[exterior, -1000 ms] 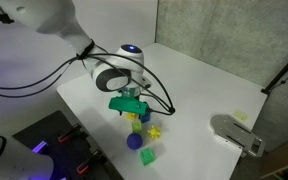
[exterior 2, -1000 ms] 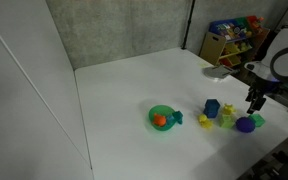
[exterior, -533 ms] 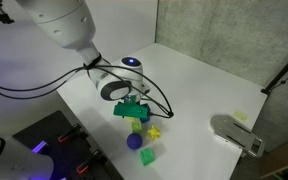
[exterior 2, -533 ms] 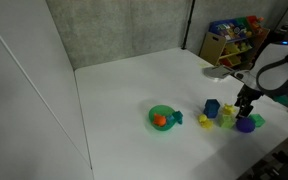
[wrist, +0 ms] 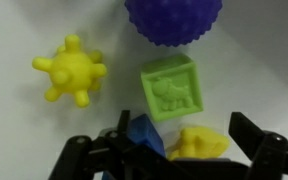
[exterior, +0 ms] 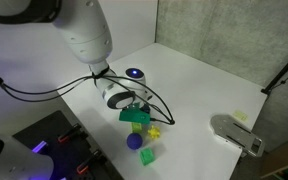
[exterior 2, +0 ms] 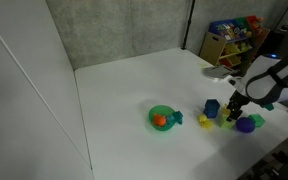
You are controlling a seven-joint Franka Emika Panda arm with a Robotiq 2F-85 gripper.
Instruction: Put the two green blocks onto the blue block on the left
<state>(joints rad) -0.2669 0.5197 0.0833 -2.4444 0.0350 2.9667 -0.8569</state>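
In the wrist view a bright green cube (wrist: 171, 88) lies on the white table just ahead of my gripper (wrist: 182, 137). The gripper is open, with its fingers wide apart. The dark blue block (wrist: 144, 135) sits between the fingers, close to the left one. A yellow piece (wrist: 200, 143) lies beside it. In the exterior views the gripper (exterior: 139, 120) (exterior 2: 236, 108) hangs low over the toy cluster. The blue block (exterior 2: 212, 108) and two green cubes (exterior: 147, 156) (exterior 2: 257, 119) show there. I see two green cubes clearly.
A purple-blue spiky ball (wrist: 173, 20) (exterior: 134, 141) and a yellow spiky piece (wrist: 71, 70) lie close to the cubes. A green bowl with orange inside (exterior 2: 161, 117) stands further off. A grey device (exterior: 238, 134) sits near the table edge.
The gripper has moved down and sideways over the toy cluster, closer to the table. The toys have not moved.
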